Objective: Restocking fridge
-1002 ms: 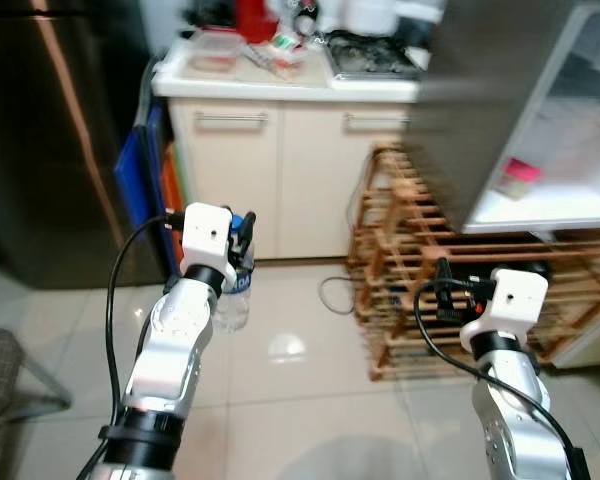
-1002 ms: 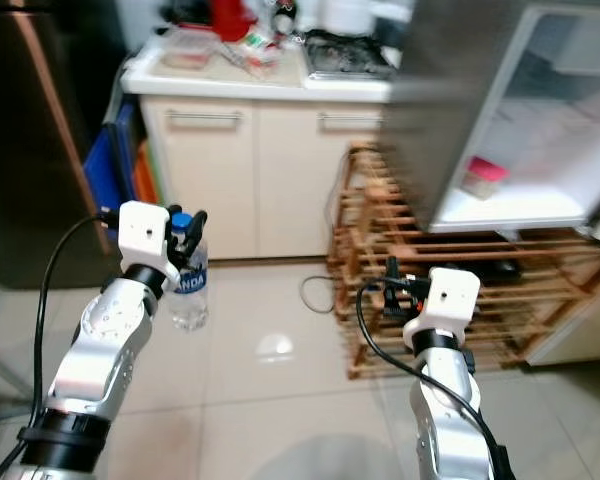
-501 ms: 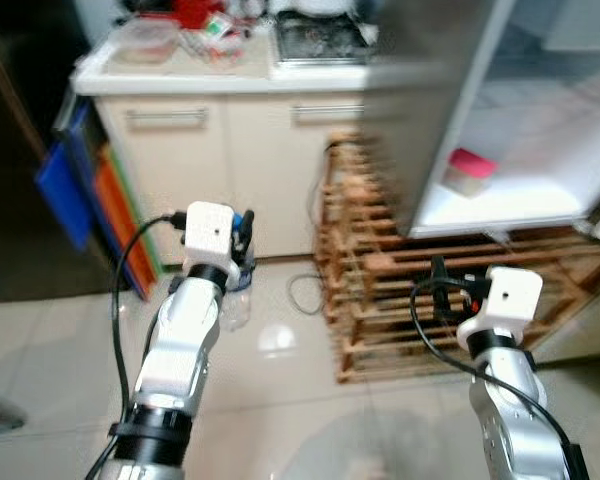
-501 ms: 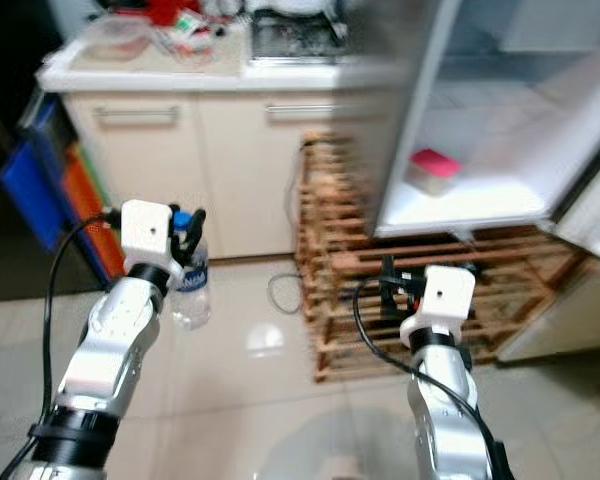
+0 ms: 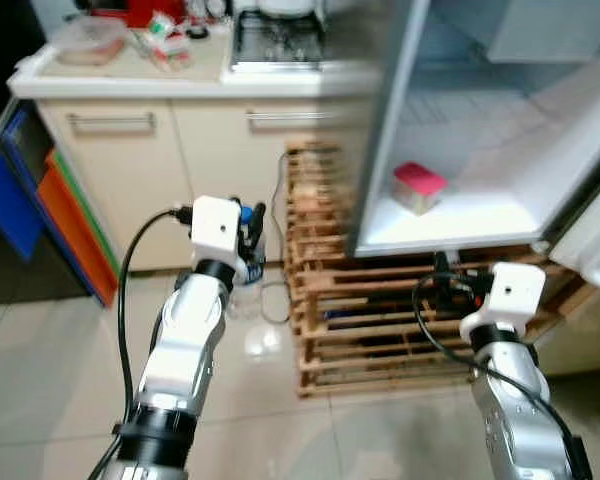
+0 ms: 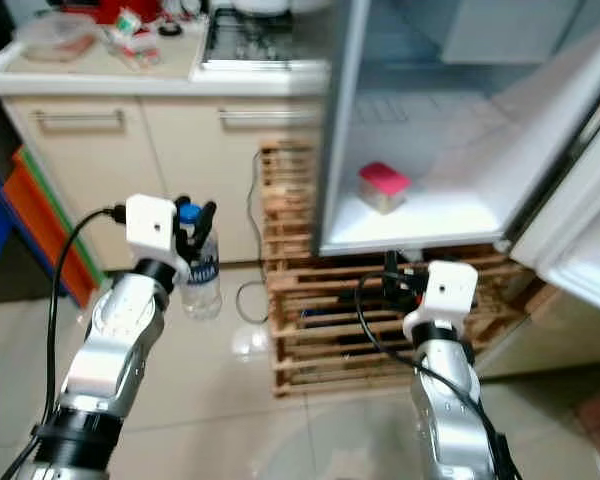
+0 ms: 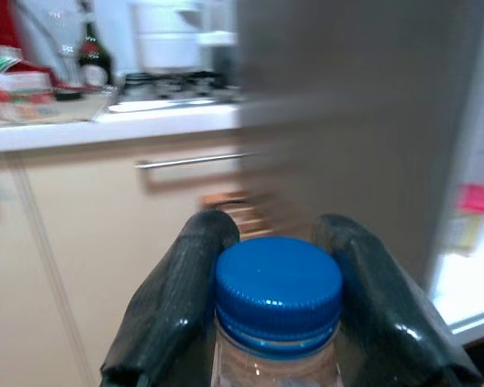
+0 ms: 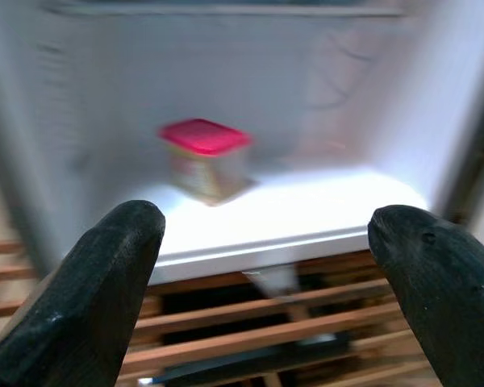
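Bottle (image 5: 246, 285) in the left gripper (image 5: 250, 222), held upright over the floor, left of the wooden rack (image 5: 380, 310). Head views: open fridge (image 5: 480, 150) far right, sitting on that rack; bottom shelf (image 5: 450, 225) lit, one red-lidded tub (image 5: 418, 187) on it. Right gripper (image 5: 442, 283) held low in front of the rack, just under the shelf edge. Counter (image 5: 130, 70) with clutter and a hob far left.

Left wrist view: both fingers (image 7: 173, 302) clamped on the bottle neck just below the blue cap (image 7: 278, 286). Grip looks centred.

Right wrist view: fingers (image 8: 89, 282) spread wide, nothing between them, aimed at the tub and shelf.

Step, my read: carrying the bottle to the fridge. Next needs the left arm to swing right and up to shelf height, then set the bottle down clear of the tub.
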`<state>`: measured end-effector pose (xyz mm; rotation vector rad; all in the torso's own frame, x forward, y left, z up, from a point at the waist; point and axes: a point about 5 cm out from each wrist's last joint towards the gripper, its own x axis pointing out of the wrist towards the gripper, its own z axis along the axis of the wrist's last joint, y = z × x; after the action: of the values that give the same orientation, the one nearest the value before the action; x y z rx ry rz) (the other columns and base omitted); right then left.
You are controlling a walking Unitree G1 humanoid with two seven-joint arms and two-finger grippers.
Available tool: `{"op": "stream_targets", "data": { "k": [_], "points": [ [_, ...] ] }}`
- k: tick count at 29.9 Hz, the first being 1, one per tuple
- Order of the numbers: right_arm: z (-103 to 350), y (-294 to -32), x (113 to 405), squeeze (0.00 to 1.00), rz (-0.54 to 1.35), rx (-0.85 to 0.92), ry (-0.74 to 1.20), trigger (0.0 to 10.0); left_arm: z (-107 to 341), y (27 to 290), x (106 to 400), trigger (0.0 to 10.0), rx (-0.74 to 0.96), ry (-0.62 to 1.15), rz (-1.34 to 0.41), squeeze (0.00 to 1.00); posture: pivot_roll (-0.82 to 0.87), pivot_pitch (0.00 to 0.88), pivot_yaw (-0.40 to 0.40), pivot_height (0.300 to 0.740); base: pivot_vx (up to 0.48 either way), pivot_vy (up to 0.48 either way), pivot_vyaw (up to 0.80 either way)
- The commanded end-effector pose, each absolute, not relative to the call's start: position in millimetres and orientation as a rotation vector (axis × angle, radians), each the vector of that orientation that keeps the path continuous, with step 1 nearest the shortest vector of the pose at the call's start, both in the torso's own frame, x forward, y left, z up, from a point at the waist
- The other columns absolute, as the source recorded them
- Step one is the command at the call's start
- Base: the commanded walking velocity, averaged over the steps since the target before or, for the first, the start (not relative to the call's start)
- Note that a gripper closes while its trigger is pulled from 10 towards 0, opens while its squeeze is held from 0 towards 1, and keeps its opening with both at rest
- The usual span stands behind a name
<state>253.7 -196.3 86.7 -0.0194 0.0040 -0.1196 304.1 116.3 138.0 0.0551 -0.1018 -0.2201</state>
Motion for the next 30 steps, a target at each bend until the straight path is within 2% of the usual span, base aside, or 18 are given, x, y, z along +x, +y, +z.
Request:
{"op": "stream_targets", "data": {
  "k": [1,18,30],
  "points": [
    [88,-200,255,0.00,-0.129,-0.033,-0.004,10.0,149,109,304,10.0,0.049,-0.149,-0.246,0.00,0.05,0.000,-0.010,0.740,0.292,-0.379,0.00],
    [86,-200,254,0.00,-0.112,-0.039,-0.004,10.0,155,107,303,10.0,0.028,-0.171,-0.250,0.00,0.04,0.000,-0.013,0.740,0.314,-0.360,0.00],
    [84,-197,253,0.00,-0.102,-0.045,-0.001,10.0,164,88,312,10.0,0.028,-0.179,-0.386,0.00,0.03,0.000,-0.011,0.740,0.000,0.000,0.00]
  ]
}}
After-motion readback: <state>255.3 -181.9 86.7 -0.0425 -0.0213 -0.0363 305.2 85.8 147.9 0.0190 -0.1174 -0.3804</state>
